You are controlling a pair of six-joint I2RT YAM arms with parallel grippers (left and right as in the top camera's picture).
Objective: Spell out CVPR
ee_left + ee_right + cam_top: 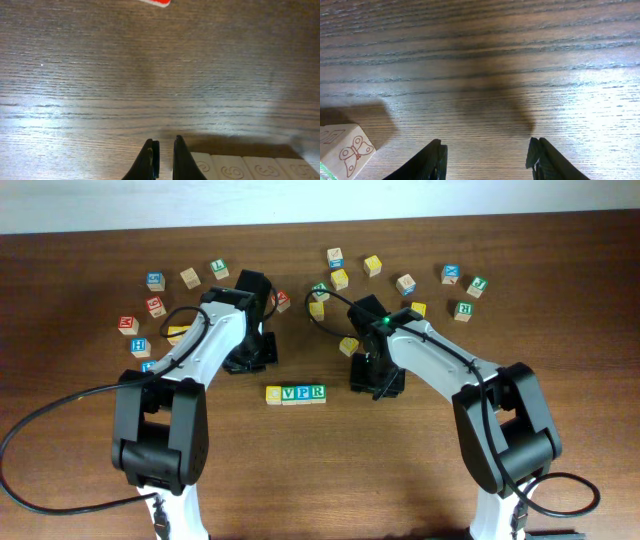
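Left hand [164, 142] sits at the bottom edge of the left wrist view: fingers almost together, only a thin slit, nothing in it. Just right of it lies the row of four blocks [250, 169], pale carved tops touching side by side

Right hand [486, 145], right wrist view: fingers wide apart, bare table [520, 60] between them, nothing gripped. Block with a butterfly drawing [345, 150] at lower left, clear of the fingers; cannot tell whether it belongs to the row

Overhead view:
- row lies mid-table between the two hands, left hand just behind its left end, right hand just off its right end
- neither hand touches it
- letters read V, P, R after a yellow first block; that first letter is too small to make out
- loose blocks [405, 284] scattered along the far side of the table, well apart from the row, some hidden partly by the arms
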